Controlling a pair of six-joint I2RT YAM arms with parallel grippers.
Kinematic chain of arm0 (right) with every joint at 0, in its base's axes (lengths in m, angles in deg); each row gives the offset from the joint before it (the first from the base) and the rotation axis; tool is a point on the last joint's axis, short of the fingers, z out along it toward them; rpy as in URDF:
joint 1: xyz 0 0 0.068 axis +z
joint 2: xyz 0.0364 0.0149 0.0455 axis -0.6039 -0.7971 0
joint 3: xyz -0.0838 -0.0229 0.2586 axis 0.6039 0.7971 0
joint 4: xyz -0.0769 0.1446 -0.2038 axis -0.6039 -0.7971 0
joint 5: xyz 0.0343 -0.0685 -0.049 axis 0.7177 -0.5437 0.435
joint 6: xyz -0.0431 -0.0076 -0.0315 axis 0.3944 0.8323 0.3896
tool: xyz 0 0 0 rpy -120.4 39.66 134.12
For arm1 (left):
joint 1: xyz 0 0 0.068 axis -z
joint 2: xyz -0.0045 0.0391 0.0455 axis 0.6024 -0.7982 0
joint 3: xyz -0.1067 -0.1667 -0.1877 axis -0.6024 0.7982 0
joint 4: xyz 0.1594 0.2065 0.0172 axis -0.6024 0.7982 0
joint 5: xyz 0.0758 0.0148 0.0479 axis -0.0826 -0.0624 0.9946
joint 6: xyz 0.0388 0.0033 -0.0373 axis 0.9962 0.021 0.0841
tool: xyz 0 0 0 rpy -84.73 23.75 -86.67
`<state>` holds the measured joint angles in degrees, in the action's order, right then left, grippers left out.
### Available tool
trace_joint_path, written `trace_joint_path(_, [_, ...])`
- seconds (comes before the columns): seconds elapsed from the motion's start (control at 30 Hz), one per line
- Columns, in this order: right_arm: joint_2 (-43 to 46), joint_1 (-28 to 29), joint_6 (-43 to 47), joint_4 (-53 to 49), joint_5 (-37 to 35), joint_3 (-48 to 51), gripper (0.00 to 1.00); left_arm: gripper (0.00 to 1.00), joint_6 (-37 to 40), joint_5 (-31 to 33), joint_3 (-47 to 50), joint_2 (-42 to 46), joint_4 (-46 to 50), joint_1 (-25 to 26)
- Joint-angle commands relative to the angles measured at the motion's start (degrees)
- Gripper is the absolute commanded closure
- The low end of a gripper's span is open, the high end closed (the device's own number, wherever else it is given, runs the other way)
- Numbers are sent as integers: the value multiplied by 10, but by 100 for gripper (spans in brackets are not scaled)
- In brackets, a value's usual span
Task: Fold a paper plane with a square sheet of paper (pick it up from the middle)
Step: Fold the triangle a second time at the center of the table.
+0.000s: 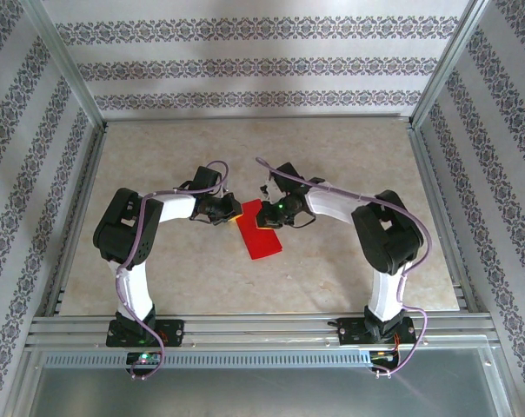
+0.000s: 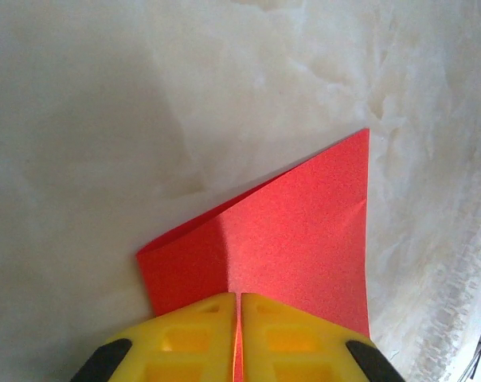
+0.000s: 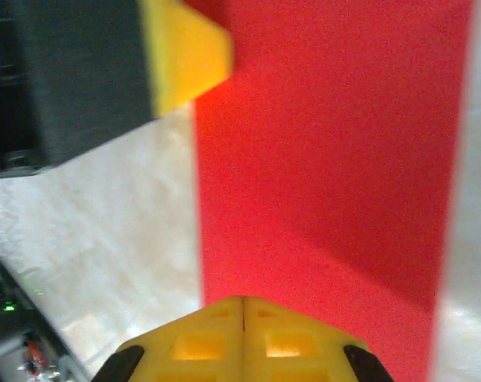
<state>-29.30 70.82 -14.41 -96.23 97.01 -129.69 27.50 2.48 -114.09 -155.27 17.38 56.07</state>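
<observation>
The square sheet of paper [image 1: 262, 239] is bright red and lies folded into a narrow oblong on the table's middle. Its upper left corner is lifted and bent up [image 2: 304, 231]. My left gripper [image 1: 231, 215] is slightly open around that corner, and a red sliver shows between its yellow jaws [image 2: 239, 296]. My right gripper [image 1: 264, 217] is shut, its tips [image 3: 242, 299] just above the red strip [image 3: 328, 159], with nothing between the jaws. One yellow finger of the left gripper [image 3: 185, 52] shows just ahead of it. A paper plane is out of view.
The beige marble-patterned table [image 1: 158, 148] is walled by patterned panels with metal posts [image 1: 67, 69]. A metal rail [image 1: 262, 328] runs along the near edge, where both arm bases are bolted.
</observation>
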Motion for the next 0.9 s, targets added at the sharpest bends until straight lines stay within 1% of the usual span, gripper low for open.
trace_joint_path(0.0, [7,33,-109,70,-1,26,97,89,-4,17,14,-16,-2,-3])
trace_joint_path(0.13, [-4,51,-174,134,-18,43,100,90,-6,17,15,-16,-4,-3])
trace_joint_path(0.23, [-22,60,-190,157,-18,36,100,90,-7,17,16,-16,-5,-2])
trace_joint_path(0.57, [-72,73,-196,147,-27,7,100,90,-7,18,18,-17,-4,-2])
trace_joint_path(0.87, [-58,76,-170,97,-23,35,100,90,-5,33,20,-19,8,-4])
